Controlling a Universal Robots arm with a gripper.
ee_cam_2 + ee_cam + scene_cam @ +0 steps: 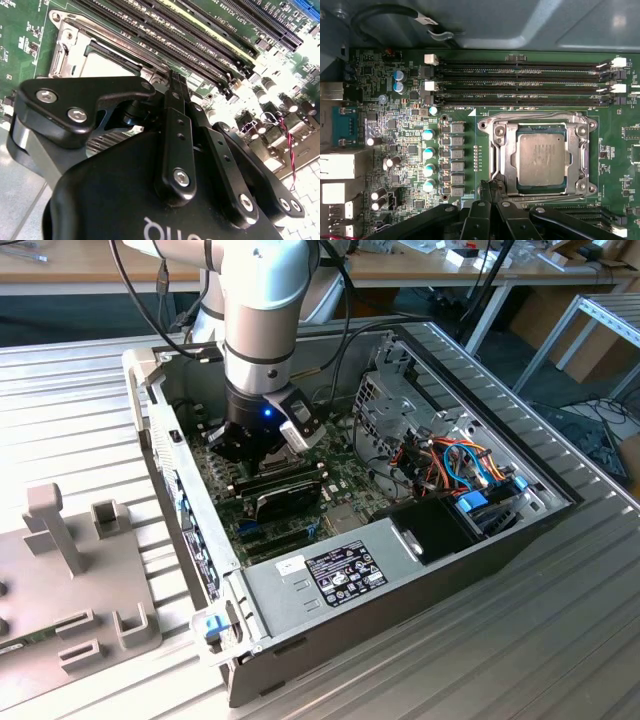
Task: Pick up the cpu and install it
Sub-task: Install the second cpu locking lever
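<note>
The cpu (542, 159), a small silver-grey square chip, lies flat in its socket on the green motherboard (395, 165), ringed by the metal socket frame (501, 150). In the second wrist view a pale corner of the cpu (107, 67) shows past the black finger links. My gripper (492, 186) hovers just beside the socket's edge, its two black fingertips pressed together with nothing between them. They also meet in the second wrist view, where the gripper (175, 77) points down at the board. In the exterior view the gripper (255, 445) reaches down inside the open computer case (300, 640).
Empty memory slots (520, 82) run along one side of the socket. Upright capacitors (428, 150) stand on another side. The case holds a power supply (340, 575), a drive cage (385, 400) and coloured cables (460, 465). A grey fixture (70, 570) sits at the exterior view's left.
</note>
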